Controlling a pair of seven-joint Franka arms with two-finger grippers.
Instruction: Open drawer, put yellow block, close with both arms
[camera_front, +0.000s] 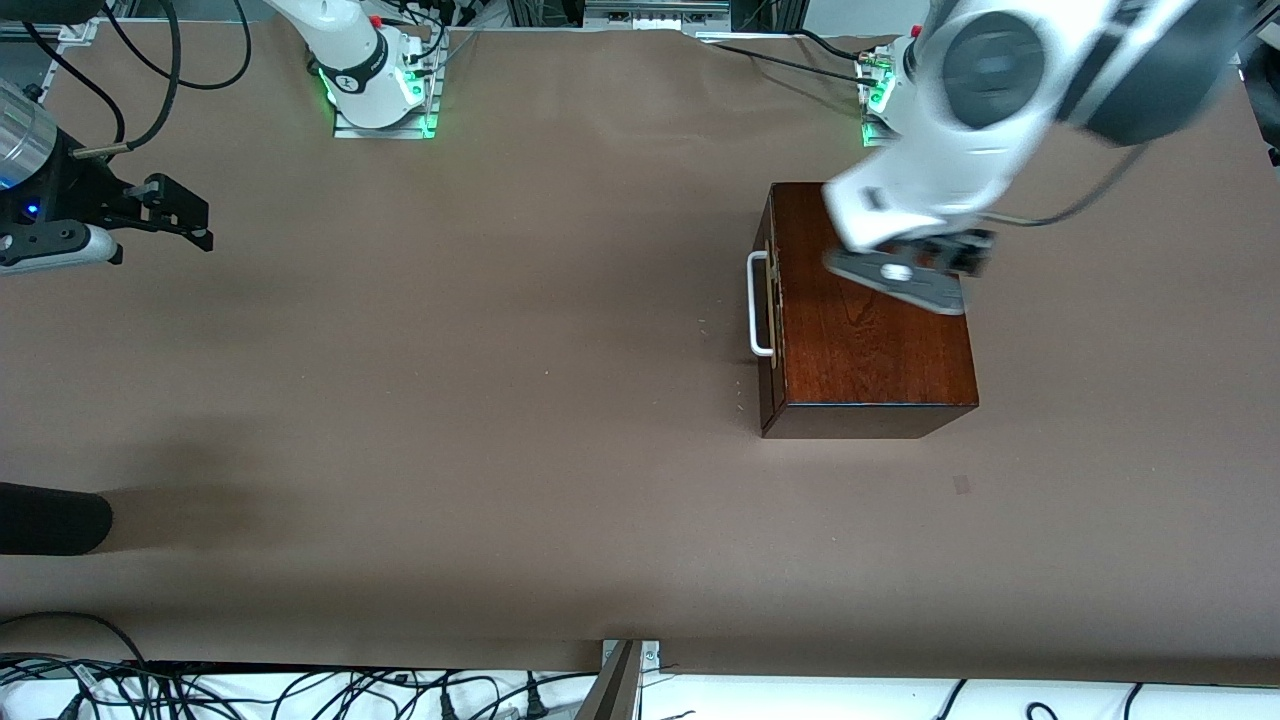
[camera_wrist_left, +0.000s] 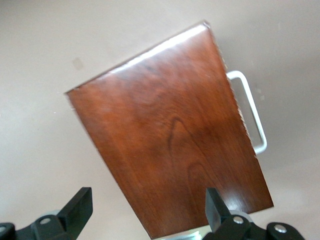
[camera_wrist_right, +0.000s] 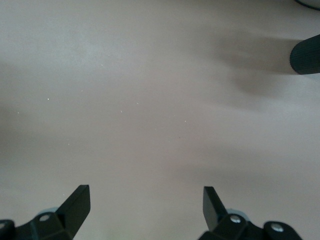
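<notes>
Drawer shut, block nowhere to be seen

Drawer (camera_front: 768, 305) sits closed inside the glossy dark box (camera_front: 870, 330), which rests on the brown surface (camera_front: 450, 420) toward the left arm's end. Its dark front faces the right arm's end, and the white bar handle (camera_front: 758, 303) stands proud of that front with a clear gap under it. That bar is the obvious place to take hold: it looks stiff and thin, easy for two fingers to pinch or hook. I judge the box to be solid wood and fairly heavy, yet its polished skin could slide on the paper-like cover, so a pull on the bar may drag the whole box unless something steadies it.

The left hand (camera_wrist_left: 147, 207) hangs over the top of the box, fingers spread wide and holding nothing; in the left wrist view the lid and the handle fill the picture. The right hand (camera_wrist_right: 145, 205) waits over bare surface at the right arm's end, fingers likewise released and empty.

Yellow block: I cannot find it in any view. The drawer's inside is hidden while shut. The left arm is blurred in the front view and covers part of the lid. A dark rounded object (camera_front: 50, 518) pokes in at the right arm's end; what it is I cannot tell.
</notes>
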